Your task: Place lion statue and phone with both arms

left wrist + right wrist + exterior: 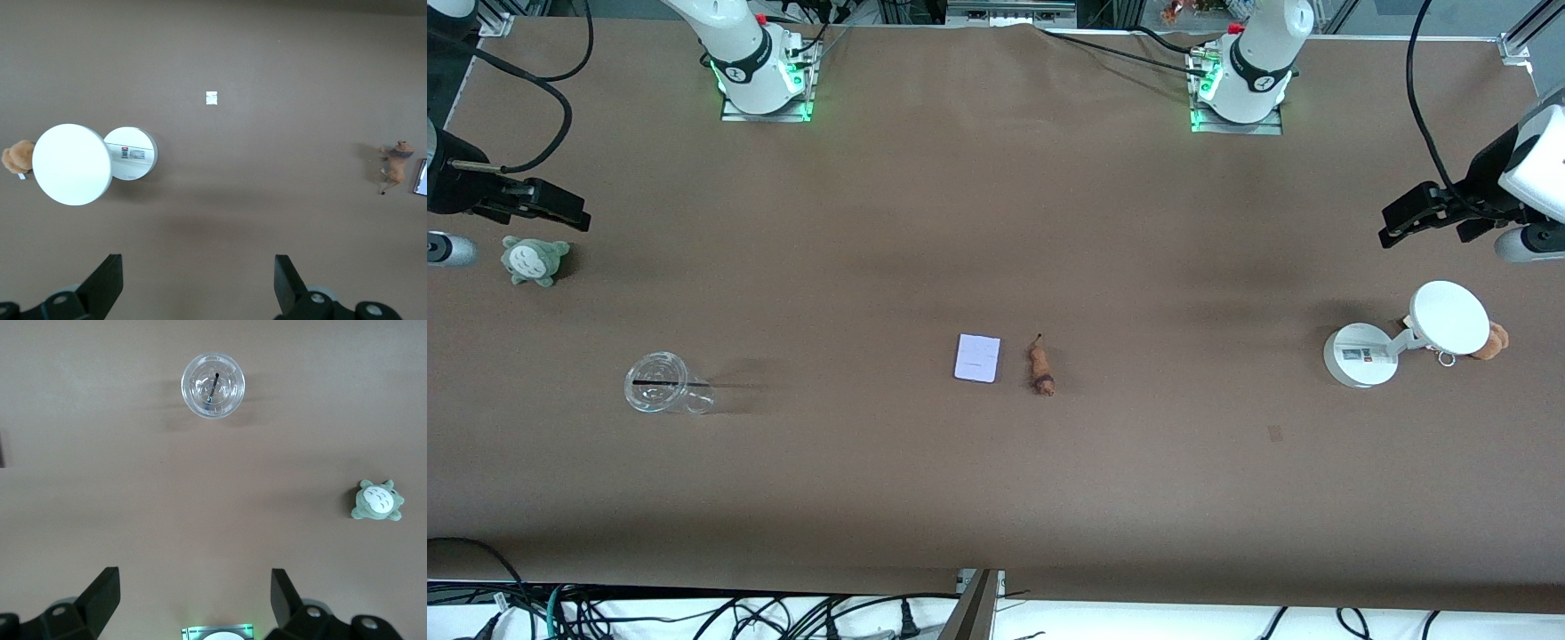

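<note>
The phone (977, 358) and the lion statue (1040, 369) lay side by side at mid-table, the lion toward the left arm's end. Both grippers hung high with fingers spread, empty — the left gripper (1421, 216) above the white stand (1360, 355), the right gripper (541, 203) above the grey-green plush (533, 260). A good start, I judged, was each arm descending on its nearer piece — squarely across the lion's narrow body.

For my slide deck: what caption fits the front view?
Phone and lion statue lie side by side mid-table, both arms waiting at the ends.

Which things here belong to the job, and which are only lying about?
For the job: lion statue, phone, left hand and right hand, both open.
Lying about: green plush toy, clear cup, white stand, brown bear.
</note>
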Controlling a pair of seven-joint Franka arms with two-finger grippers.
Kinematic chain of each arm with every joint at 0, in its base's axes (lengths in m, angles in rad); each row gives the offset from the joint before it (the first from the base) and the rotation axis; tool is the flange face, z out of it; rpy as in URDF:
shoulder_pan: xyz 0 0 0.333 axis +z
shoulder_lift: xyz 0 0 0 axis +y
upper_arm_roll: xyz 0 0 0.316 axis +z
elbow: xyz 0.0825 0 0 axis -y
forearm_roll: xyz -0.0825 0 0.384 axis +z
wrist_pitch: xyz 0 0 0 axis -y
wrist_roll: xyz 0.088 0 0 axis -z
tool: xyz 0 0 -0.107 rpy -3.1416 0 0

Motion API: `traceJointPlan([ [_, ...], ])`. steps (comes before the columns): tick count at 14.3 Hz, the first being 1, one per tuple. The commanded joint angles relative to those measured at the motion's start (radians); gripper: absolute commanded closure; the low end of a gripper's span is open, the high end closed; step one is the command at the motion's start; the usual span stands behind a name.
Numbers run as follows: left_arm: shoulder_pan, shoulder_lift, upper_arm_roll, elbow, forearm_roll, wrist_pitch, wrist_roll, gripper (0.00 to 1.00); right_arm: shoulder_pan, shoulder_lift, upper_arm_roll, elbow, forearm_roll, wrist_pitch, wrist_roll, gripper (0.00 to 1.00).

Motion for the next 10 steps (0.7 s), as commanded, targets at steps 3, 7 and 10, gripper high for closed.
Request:
traceJointPlan([
  [3, -0.014, 0.017, -0.001, 0.059, 0.032, -0.006, 0.027, 0.0, -0.013, -0.003, 0.005, -0.002, 0.023, 0.005, -0.008, 0.0],
  [7, -0.019, 0.031, 0.002, 0.058, 0.02, 0.035, 0.028, 0.0, -0.013, -0.003, 0.006, -0.002, 0.022, 0.005, -0.006, 0.0],
  [10, -0.045, 0.054, 0.001, 0.047, 0.021, 0.029, 0.016, 0.0, -0.011, -0.003, 0.006, -0.002, 0.022, 0.005, -0.005, 0.0],
])
